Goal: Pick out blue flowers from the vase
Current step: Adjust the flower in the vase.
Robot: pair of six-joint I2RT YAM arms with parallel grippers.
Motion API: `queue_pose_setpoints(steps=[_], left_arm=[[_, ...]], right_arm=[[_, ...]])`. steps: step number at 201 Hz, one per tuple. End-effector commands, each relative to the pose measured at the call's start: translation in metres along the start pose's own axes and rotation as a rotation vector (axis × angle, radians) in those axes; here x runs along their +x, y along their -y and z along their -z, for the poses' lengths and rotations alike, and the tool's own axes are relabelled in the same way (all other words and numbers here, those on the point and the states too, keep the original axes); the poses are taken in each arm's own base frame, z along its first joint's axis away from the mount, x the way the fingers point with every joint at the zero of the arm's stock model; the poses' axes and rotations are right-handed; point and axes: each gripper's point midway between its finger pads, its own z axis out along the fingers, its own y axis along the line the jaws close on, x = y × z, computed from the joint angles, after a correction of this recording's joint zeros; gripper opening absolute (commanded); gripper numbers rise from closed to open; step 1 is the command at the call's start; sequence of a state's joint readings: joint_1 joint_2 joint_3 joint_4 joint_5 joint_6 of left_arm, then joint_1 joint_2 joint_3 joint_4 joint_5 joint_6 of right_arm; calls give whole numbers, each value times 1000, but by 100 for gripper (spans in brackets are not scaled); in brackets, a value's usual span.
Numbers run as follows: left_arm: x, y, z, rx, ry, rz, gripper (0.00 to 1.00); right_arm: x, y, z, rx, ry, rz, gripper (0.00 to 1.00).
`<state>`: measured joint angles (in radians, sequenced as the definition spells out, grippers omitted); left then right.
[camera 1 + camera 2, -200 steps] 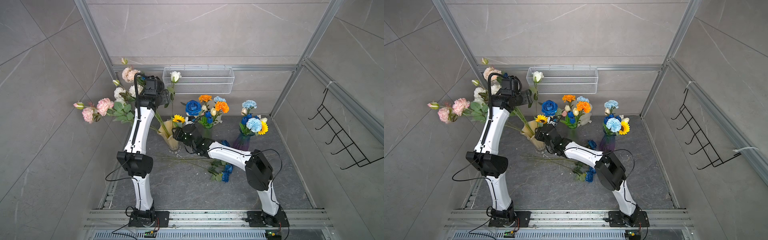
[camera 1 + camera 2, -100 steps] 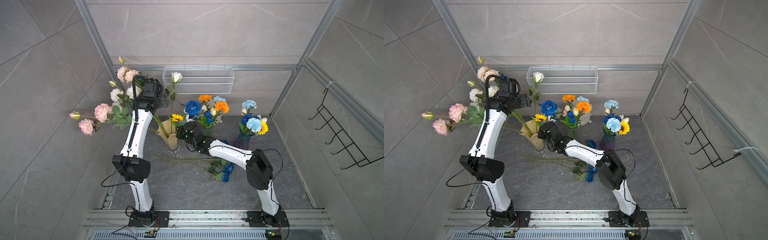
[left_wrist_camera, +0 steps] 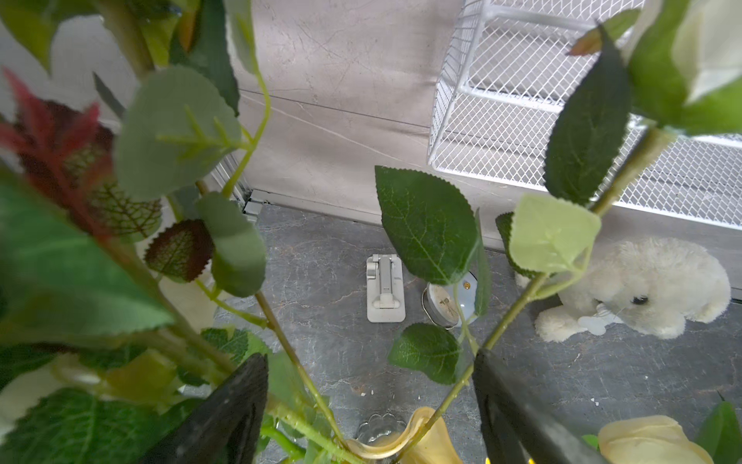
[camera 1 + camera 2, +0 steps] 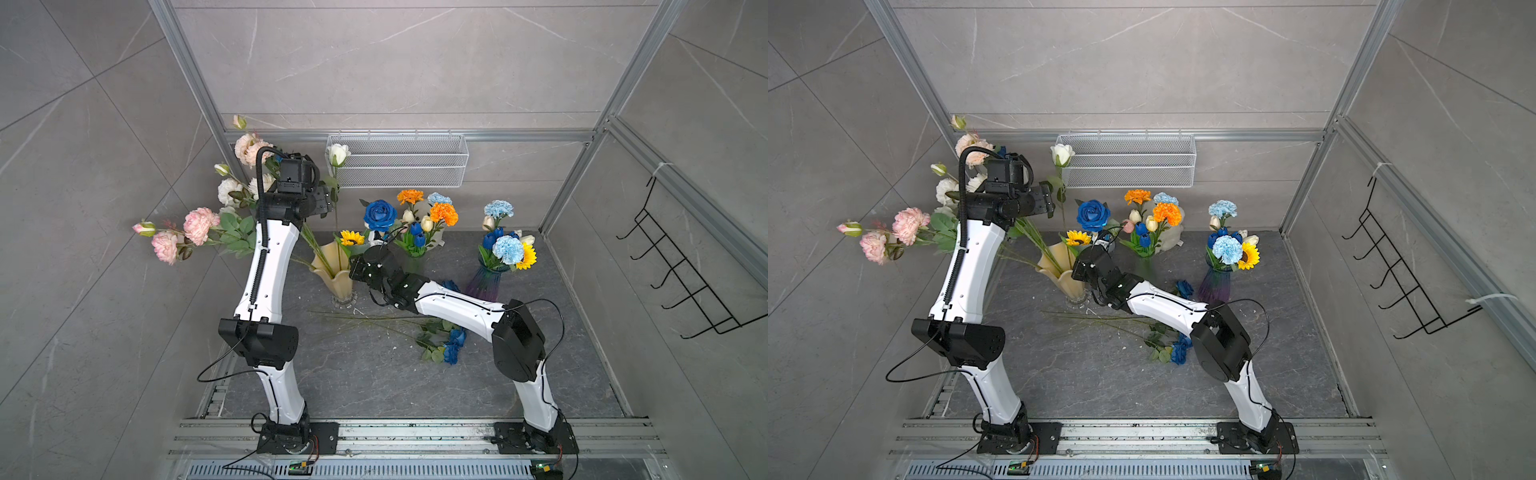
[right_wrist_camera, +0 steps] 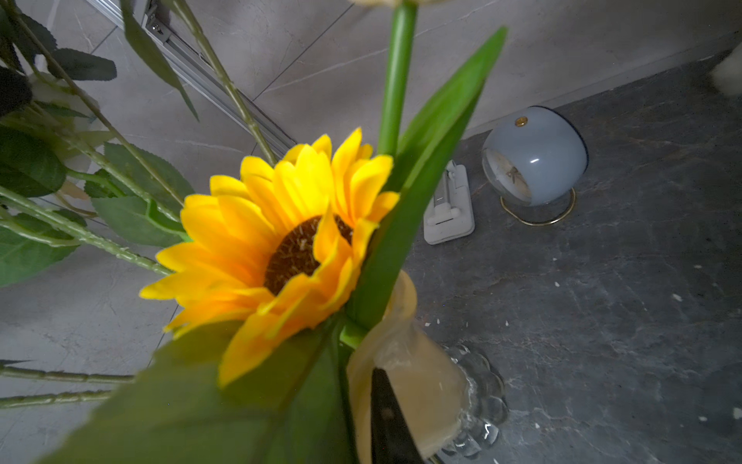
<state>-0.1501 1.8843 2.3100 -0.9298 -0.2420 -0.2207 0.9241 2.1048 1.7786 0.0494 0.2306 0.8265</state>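
We see the left vase (image 4: 338, 279), middle vase (image 4: 417, 262) and right vase (image 4: 484, 283) in a row on the surface (image 4: 374, 384), loose flowers (image 4: 453, 345) lying before them, a basket (image 4: 399, 167) on the wall (image 4: 415, 75) behind.

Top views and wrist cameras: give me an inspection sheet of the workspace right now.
Surface: dark stone-look tabletop, pale specks.
Job's things: blue rose upright, stem base hidden; blue flowers lying on tabletop; blue tulips and pale blue carnations in purple vase.
Clutter: plush toy, clock, white stand.
Grippers: left gripper open, stems between fingers; right gripper at cream vase rim, opening not visible.
Cables: black cables hang in loose loops.
Surroundings: mesh basket on rear wall, hook rack on side wall.
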Motion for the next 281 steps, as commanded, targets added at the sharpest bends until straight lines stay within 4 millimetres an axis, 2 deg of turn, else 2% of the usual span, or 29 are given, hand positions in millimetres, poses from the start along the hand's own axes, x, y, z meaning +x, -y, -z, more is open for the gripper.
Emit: queue_pose_setpoints(steps=[1,43,65,103,134,162,178,196,236,253,281], left_arm=[[-10,-5,8,-6,31,22,81],[-3,-9,3,-32,3,11,81],[0,-11,8,-35,-5,7,81],[-12,-8,32,8,52,2,81],[-9,-15,40,-23,14,-29,80],[-14,-2,66,83,64,11,78],[-16,-12,79,46,84,14,79],[-11,-22,85,-1,62,-10,80],[-7,-28,77,-20,33,4,81],[-7,-22,66,-4,5,16,82],[-1,-8,46,49,-44,64,79]], right_arm=[[39,3,6,15,-110,-10,0],[43,8,12,27,-102,-24,0],[45,11,12,36,-101,-32,0],[46,13,11,46,-99,-28,0],[44,13,11,48,-97,-20,0],[44,13,9,56,-95,-14,0],[43,12,9,54,-94,-11,0],[42,10,9,49,-93,-10,0],[42,7,10,41,-95,-6,1],[40,7,11,42,-91,3,5],[38,7,13,45,-87,13,6]])
